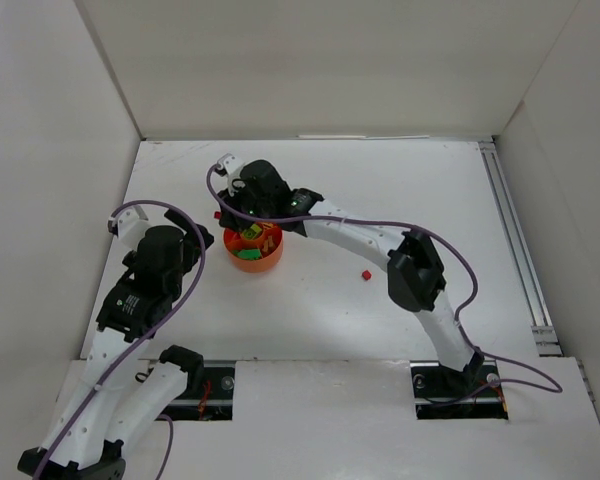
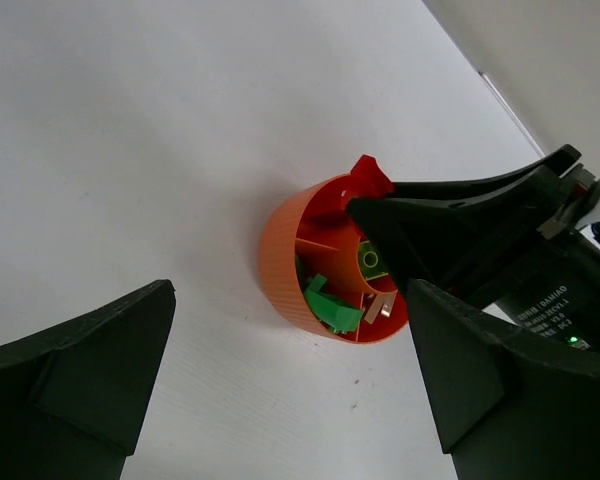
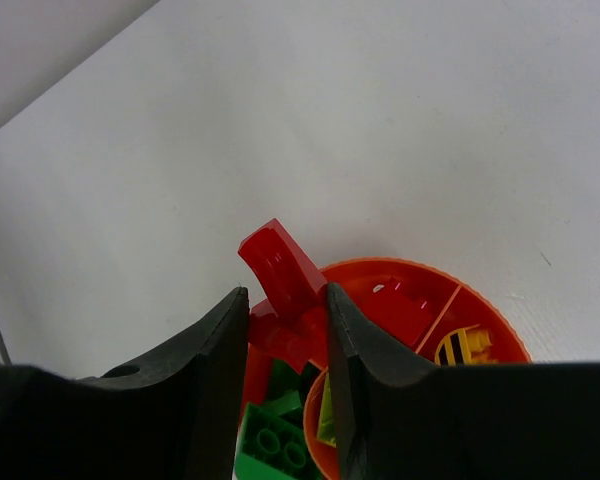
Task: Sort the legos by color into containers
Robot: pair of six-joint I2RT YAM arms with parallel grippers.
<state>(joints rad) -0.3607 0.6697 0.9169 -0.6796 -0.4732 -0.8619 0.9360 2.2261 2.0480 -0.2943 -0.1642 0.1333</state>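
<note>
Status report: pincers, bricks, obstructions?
Right pincer shut on red plastic brick over round orange divided bowl. Left pincer open, empty. Small red brick loose on table. Nothing blocking.

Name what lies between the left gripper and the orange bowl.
Nothing but bare white table lies between the open left gripper and the orange bowl. The left wrist view shows this most clearly.

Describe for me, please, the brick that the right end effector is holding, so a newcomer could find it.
Find the orange-red bowl on the white table; the right end effector hangs over its rim. Pinched between its black fingers is a red brick, the only one sticking up above the bowl.
</note>
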